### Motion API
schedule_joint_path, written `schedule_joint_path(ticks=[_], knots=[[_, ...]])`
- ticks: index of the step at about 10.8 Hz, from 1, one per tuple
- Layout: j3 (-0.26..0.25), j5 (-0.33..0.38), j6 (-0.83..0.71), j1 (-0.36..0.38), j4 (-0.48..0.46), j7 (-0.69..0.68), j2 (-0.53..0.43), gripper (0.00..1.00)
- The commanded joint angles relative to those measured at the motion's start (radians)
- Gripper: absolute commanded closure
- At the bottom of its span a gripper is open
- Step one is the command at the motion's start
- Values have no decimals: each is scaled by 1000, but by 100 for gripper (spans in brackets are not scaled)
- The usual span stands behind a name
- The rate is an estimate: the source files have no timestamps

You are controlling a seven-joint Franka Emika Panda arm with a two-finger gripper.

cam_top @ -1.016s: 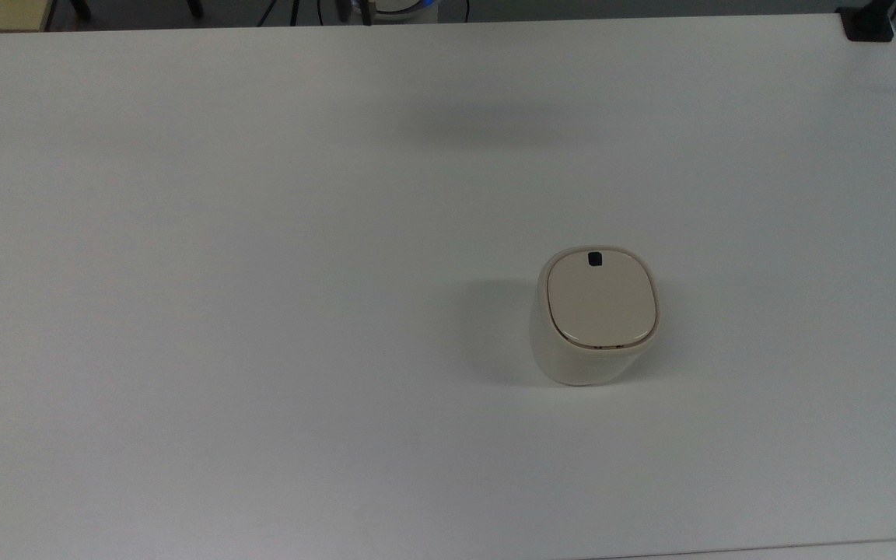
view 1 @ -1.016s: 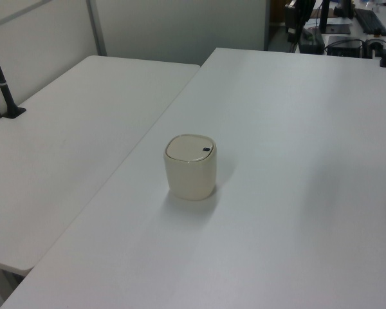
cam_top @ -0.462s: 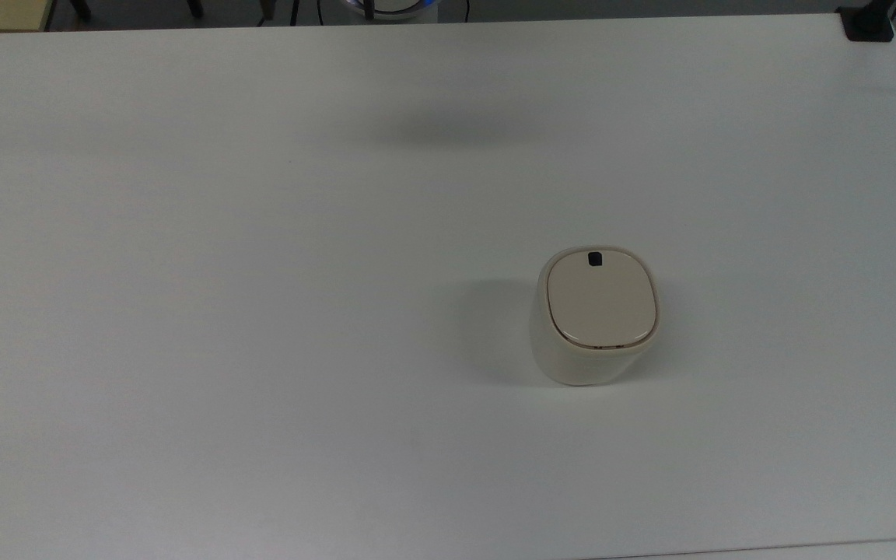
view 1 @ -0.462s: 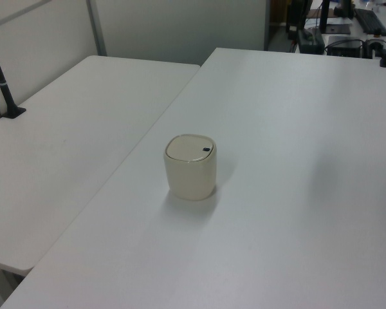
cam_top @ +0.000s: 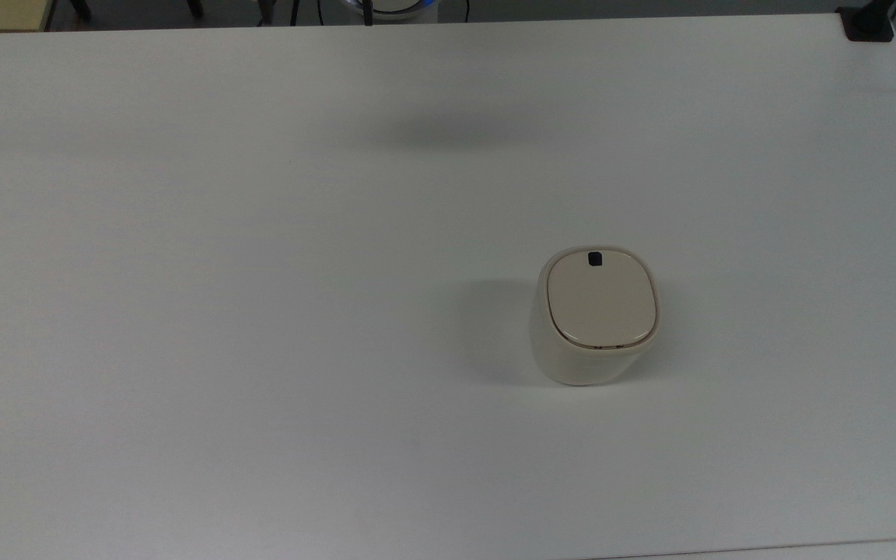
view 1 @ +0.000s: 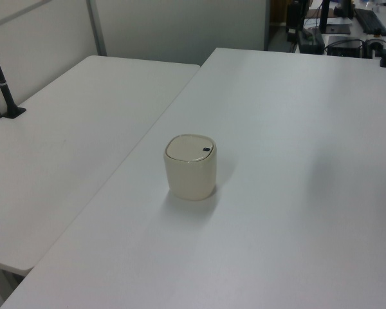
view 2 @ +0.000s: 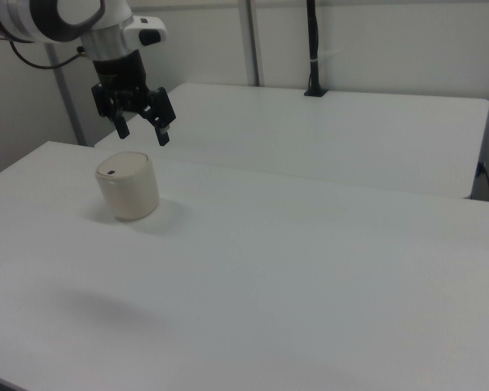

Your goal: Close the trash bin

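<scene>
The trash bin (cam_top: pixel 592 319) is a small cream-white bin standing upright on the white table. Its beige lid (cam_top: pixel 600 302) lies flat and shut, with a small black square tab (cam_top: pixel 594 259) at the far edge in the top view. The left view has the trash bin (view 1: pixel 190 167) near the table's left side. In the right view the trash bin (view 2: pixel 128 186) stands at the left, and my gripper (view 2: pixel 143 131) hangs in the air above and in front of it, open, with nothing between its fingers (view 2: pixel 164 133).
A second white table (view 1: pixel 58 148) adjoins the work table at the left view's left. A black post with a clamp base (view 1: pixel 3 90) stands on it. Another black clamp (cam_top: pixel 868 23) sits at the top view's far right corner.
The trash bin has not moved and its lid stays shut. The faint shadow on the far part of the table in the top view shifted slightly left.
</scene>
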Motion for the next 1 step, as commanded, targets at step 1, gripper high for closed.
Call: schedule_joint_path(ticks=[1], knots=[[2, 16, 22, -5, -13, -18, -17, 0]])
